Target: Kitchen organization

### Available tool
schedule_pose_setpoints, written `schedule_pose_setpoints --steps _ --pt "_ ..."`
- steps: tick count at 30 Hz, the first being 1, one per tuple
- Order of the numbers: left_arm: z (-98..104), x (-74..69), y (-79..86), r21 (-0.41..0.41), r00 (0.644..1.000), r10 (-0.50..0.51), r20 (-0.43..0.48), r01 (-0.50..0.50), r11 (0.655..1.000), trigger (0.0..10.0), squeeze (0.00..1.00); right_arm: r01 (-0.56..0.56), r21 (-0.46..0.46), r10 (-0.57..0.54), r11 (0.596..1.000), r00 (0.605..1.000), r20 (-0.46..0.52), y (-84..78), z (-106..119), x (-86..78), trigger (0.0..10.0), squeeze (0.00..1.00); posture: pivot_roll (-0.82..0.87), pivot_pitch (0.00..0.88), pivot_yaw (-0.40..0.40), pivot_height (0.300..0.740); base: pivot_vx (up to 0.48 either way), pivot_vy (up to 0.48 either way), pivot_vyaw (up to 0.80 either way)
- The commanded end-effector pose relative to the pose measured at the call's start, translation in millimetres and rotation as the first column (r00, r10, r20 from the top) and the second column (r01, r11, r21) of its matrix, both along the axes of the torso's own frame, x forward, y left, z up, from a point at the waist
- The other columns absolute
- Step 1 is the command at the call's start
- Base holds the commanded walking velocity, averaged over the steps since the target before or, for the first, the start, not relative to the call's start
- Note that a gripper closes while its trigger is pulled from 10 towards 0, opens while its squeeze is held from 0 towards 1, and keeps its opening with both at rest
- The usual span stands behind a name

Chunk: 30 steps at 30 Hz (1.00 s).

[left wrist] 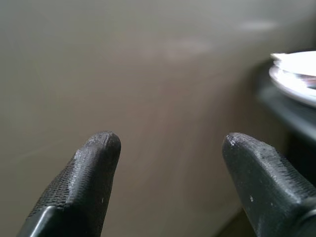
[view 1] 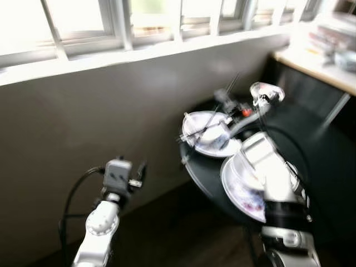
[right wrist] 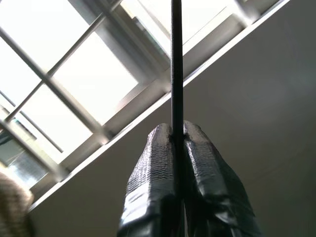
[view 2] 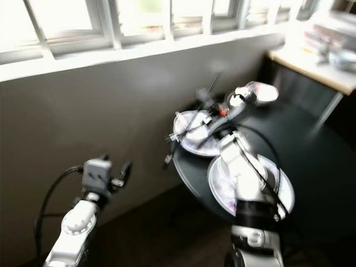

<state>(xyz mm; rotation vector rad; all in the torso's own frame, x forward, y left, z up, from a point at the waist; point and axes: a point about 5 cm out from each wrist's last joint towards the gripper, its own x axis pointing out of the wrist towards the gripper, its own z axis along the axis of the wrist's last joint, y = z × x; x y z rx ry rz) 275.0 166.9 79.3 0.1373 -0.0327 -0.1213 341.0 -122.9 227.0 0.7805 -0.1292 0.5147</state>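
Both eye views are blurred. My right gripper (right wrist: 177,131) is shut on a thin dark stick (right wrist: 176,59) that points up toward the window. In the left eye view this gripper (view 1: 223,100) hovers over the far left part of a dark round table (view 1: 317,150). Below it lies a white plate (view 1: 207,133) with something white on it. A larger white plate (view 1: 240,192) lies nearer, partly hidden by my right arm. A pale dish (view 1: 268,90) sits at the table's far side. My left gripper (left wrist: 170,148) stands open and holds nothing, low by the grey wall (left wrist: 148,74).
The grey wall (view 1: 100,111) under a bright window (view 1: 83,22) runs along the left and back. A light countertop (view 1: 320,64) with blurred items stands at the back right. Dark floor (view 1: 178,239) lies between my left arm and the table.
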Motion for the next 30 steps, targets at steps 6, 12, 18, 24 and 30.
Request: schedule_pose_setpoints --steps 6,12,18,24,30 --pt "0 -1.7 -7.4 -0.014 1.0 -0.019 0.01 0.019 1.0 10.0 0.0 -0.061 -0.079 0.062 0.995 0.998 0.014 9.1 -9 -10.6 0.0 0.0 0.02 0.0 -0.045 0.74 0.0 0.4 0.8" --pt "0 -1.2 -7.7 -0.016 1.0 -0.019 0.013 0.02 1.0 10.0 0.0 -0.095 -0.14 0.096 0.986 0.995 0.004 14.4 -20 -14.5 0.0 0.0 0.03 0.0 -0.048 0.74 0.0 0.0 0.8" --pt "1 -0.9 -6.7 0.021 1.0 -0.014 0.013 0.014 1.0 10.0 0.0 -0.084 -0.286 0.096 0.955 0.995 0.027 17.6 -30 -17.7 0.0 0.0 0.03 0.0 -0.045 0.74 0.0 0.0 0.8" --pt "5 -1.4 -5.2 0.051 0.999 0.005 0.037 -0.007 0.999 10.0 0.0 -0.011 -0.542 0.086 0.841 0.99 0.114 24.2 -43 -23.4 0.0 0.0 0.03 0.0 -0.043 0.74 0.0 0.0 0.8" --pt "7 -3.7 -7.4 0.096 0.999 -0.001 0.052 -0.004 0.995 10.0 0.0 0.032 -0.715 0.113 0.699 0.982 0.154 24.2 -65 -32.2 0.0 0.0 0.03 0.0 -0.042 0.74 0.0 0.0 0.8"
